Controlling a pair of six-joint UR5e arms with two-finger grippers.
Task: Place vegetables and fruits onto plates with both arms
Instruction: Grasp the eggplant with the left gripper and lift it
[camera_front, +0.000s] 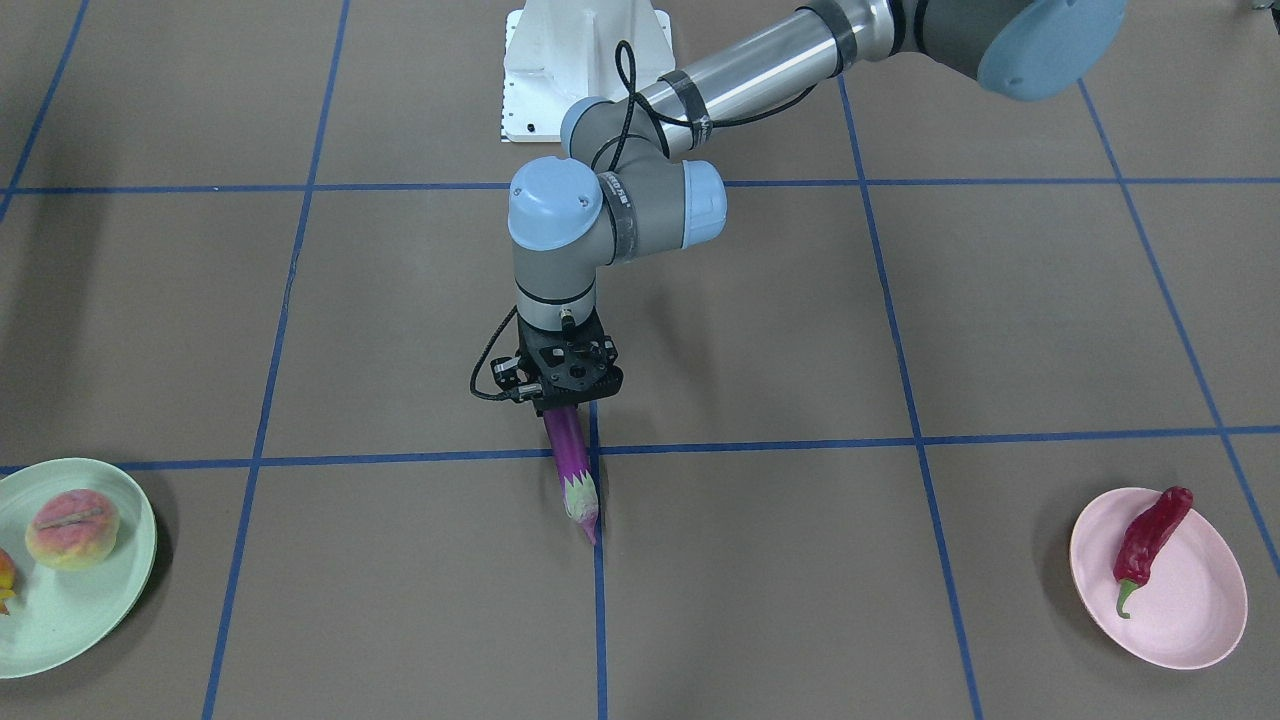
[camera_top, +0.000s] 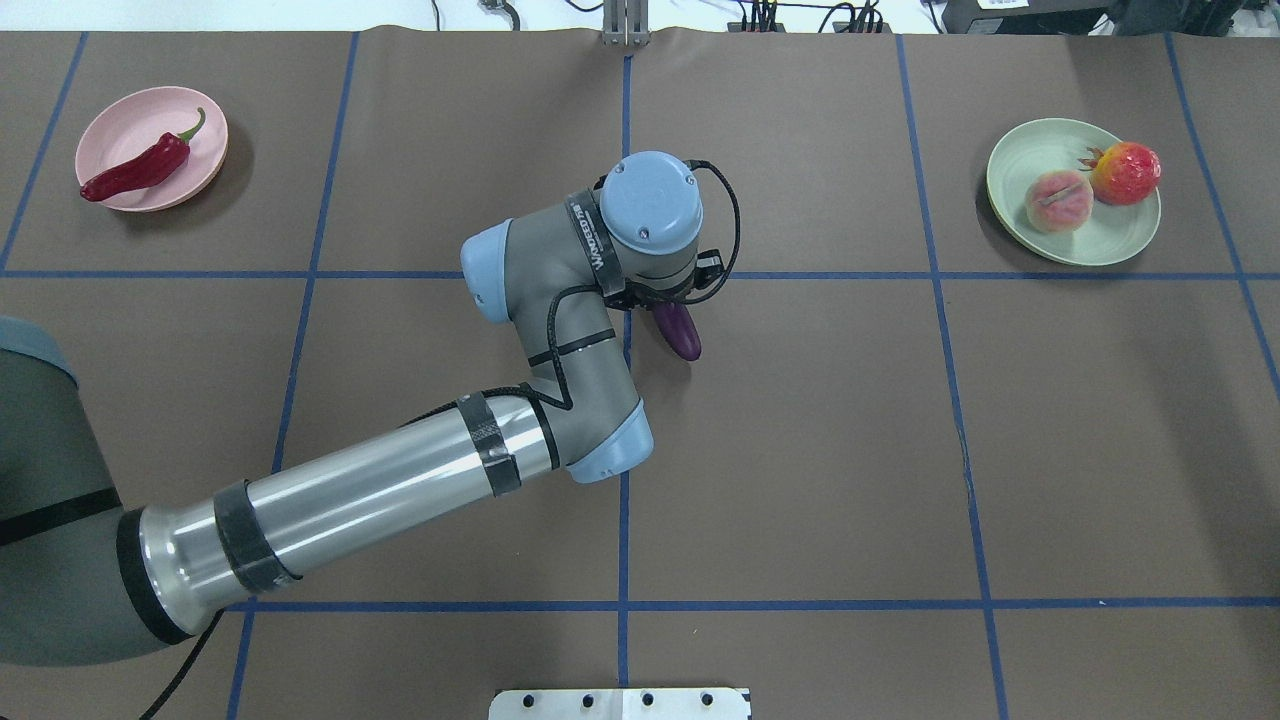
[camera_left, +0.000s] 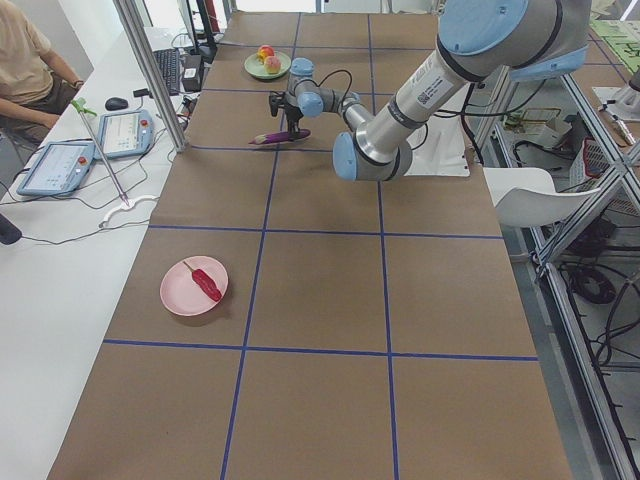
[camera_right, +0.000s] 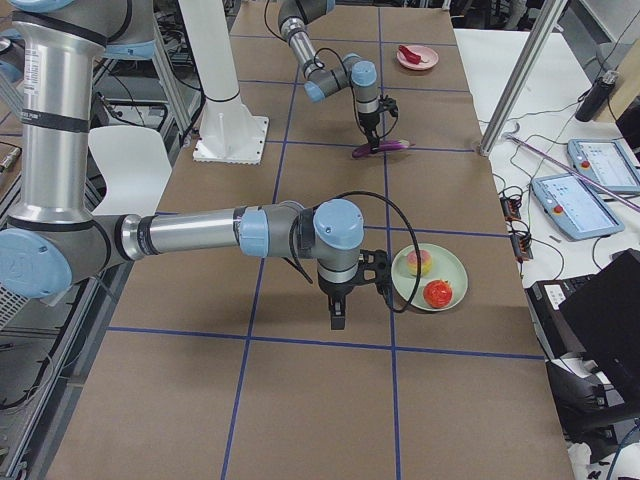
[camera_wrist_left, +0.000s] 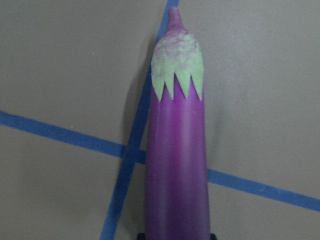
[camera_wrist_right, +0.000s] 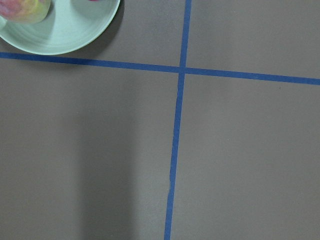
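My left pincer (camera_front: 563, 405) is closed on the eggplant (camera_front: 571, 462), near its blunt end, by a crossing of blue lines (camera_front: 598, 600) at the middle of the table (camera_front: 800, 330). The green cap points away from me. Whether the eggplant touches the table, I cannot tell. The chili (camera_front: 1150, 540) lies on the pink plate (camera_front: 1190, 620). The peach (camera_front: 72, 528) and the pomegranate (camera_top: 1127, 172) sit on the green plate (camera_front: 80, 610). My right pincer (camera_right: 338, 318) hangs near that plate; wide or narrow, I cannot tell.

Brown-covered bench (camera_top: 1100, 450) gridded with blue tape (camera_top: 800, 604), white base block (camera_front: 585, 70), teach pendant (camera_left: 125, 133), seated operator (camera_left: 25, 60), white chair (camera_left: 525, 195)
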